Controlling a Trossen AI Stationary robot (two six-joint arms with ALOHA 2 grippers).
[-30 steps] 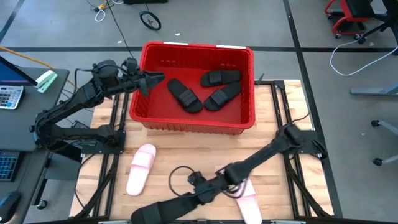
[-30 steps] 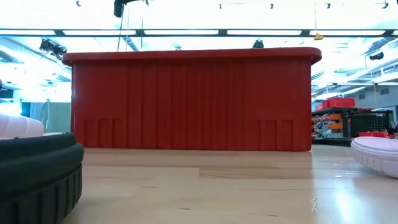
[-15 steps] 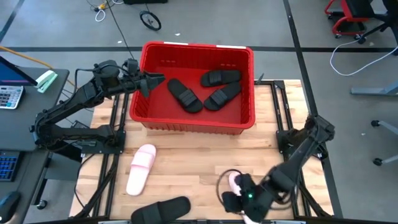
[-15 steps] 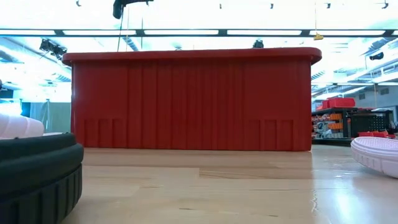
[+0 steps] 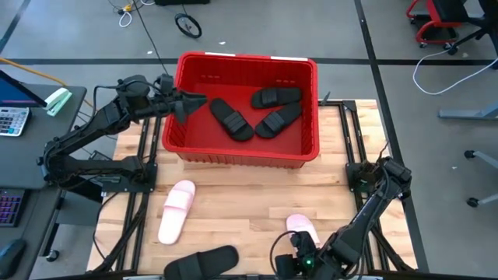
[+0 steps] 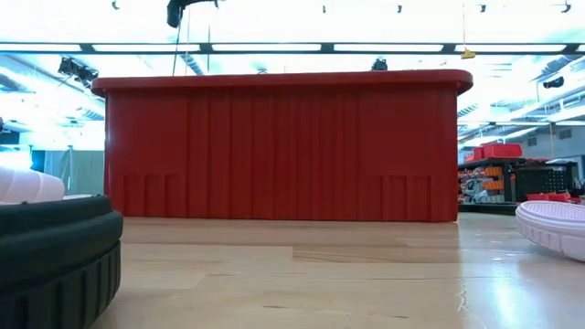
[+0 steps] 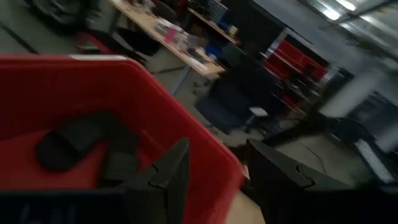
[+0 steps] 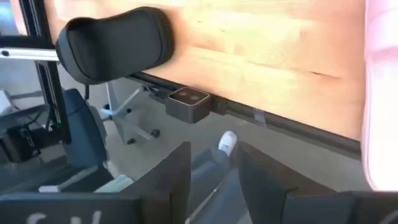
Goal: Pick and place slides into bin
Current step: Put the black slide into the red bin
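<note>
Roughly half of the job looks done: three black slides lie inside the bin, and three more wait on the table, so I judge three placements are left.

Going from left to right: the left tool hangs over the bin's left rim with its jaws parted and nothing between them; the left wrist view shows the gap between its fingers bare, with red wall and dark slides beyond. On the table in front of the bin's left corner lies a pale pink slide, lengthwise, strap end toward the bin; nearer the front edge is a black slide, lying crosswise. Inside the bin, one black slide sits diagonally left of centre, a second angles beside it, and a third lies toward the far wall. Further right, a second pink slide rests near the front edge of the table; the right tool sits just past that edge, close beside this slide, jaws apart and empty.

The slides look like thick moulded rubber with a broad strap and ridged soles; the bin is a deep red crate with ribbed walls and a thick rim.
</note>
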